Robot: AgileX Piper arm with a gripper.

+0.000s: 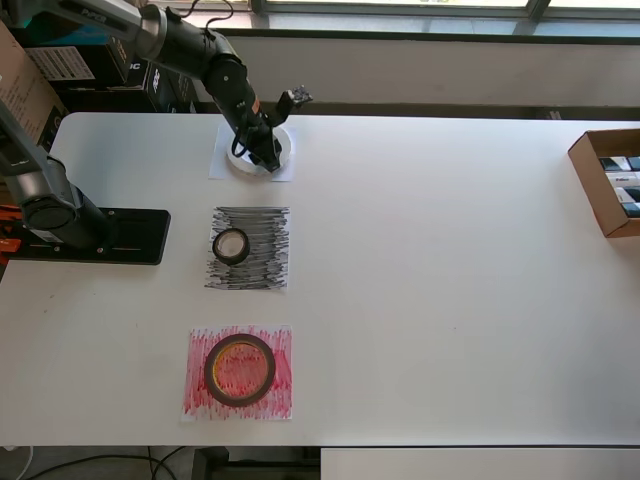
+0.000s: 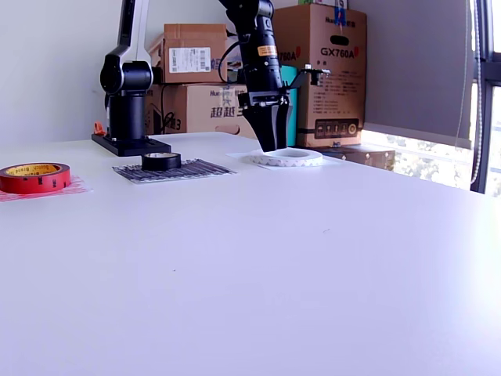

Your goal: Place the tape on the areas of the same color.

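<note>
white tape ring (image 2: pixel 283 157) on white sheet (image 1: pixel 222 165); gripper (image 2: pixel 272 145) tips at ring, grip state unclear.

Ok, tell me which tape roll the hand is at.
The white roll, the widest ring, lying on the plain white sheet. The hand reaches down onto it; the black roll and the red roll sit untouched on their own sheets.

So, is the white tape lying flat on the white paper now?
Yes. The white tape lies flat on the white paper, with the gripper at its rim; its grip cannot be told.
</note>
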